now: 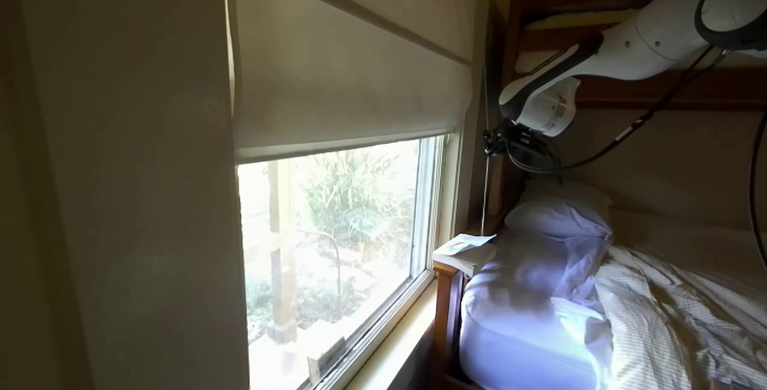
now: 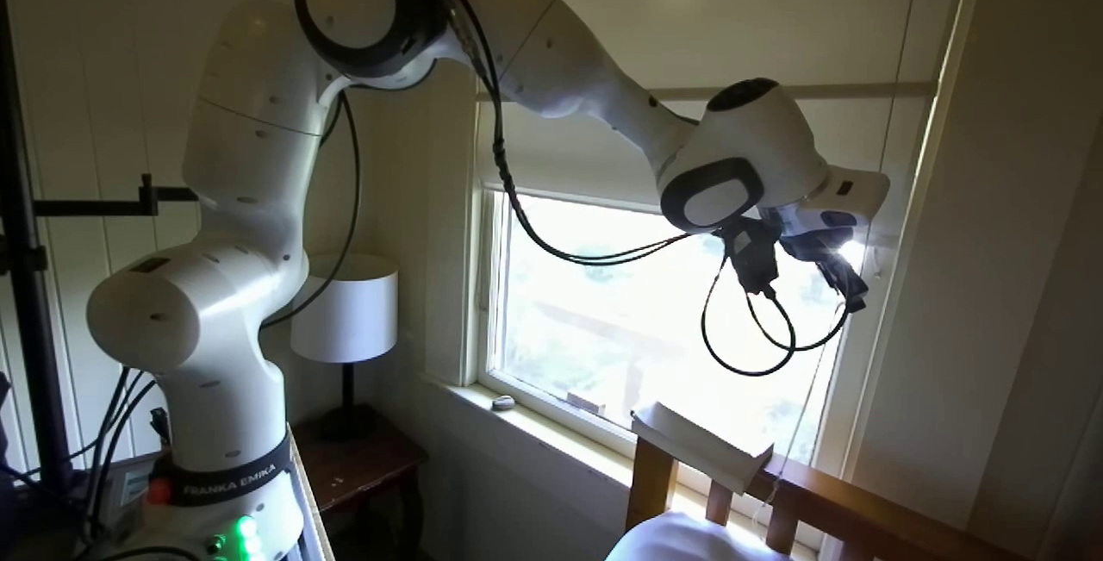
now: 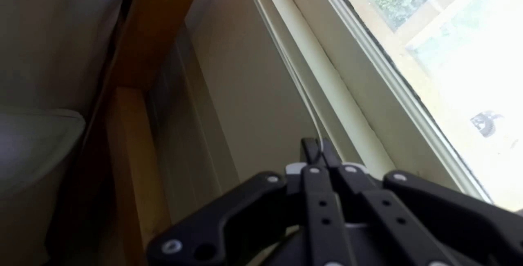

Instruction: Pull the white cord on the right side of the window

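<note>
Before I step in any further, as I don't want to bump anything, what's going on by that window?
A robot arm has its gripper closed on the white cord at the right side of the window. The shade is partway down, leaving the lower part uncovered. Whether the cord is being pulled, I can't tell from this moment alone.

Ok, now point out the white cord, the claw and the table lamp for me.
White cord [image 3: 283, 51]: wrist view, on the bare stretch leading to the fingertips.
Claw [image 3: 320, 148]: wrist view, midway between its fingertips.
Table lamp [image 2: 355, 320]: in an exterior view, on its white shade.
</note>
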Robot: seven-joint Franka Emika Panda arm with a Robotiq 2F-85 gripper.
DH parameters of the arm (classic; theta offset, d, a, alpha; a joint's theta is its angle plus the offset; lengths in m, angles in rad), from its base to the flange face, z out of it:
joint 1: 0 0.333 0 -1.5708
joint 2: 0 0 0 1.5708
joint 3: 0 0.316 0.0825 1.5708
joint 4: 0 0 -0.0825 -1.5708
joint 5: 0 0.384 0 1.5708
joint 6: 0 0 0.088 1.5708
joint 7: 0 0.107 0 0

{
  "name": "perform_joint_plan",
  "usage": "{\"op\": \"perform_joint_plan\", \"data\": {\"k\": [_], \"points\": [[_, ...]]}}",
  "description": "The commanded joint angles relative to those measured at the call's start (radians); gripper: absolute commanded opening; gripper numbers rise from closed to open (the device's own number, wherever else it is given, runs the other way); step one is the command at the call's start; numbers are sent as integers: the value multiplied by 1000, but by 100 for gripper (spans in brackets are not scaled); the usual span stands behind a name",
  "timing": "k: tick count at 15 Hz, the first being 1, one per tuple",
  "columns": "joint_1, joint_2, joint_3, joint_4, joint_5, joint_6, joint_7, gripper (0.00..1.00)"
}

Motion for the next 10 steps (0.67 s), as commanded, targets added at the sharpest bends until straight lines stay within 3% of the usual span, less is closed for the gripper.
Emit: {"op": "perform_joint_plan", "data": {"k": [1,6,7,8,10], "points": [[32,36,-53,-105,-73,7,48,0],[17,-28,40,-160,7,140,-73,0],[7,-45,64,-177,16,151,-96,27],[-1,-68,83,-200,22,168,-118,28],[-18,-136,103,-290,17,166,-171,40]]}}
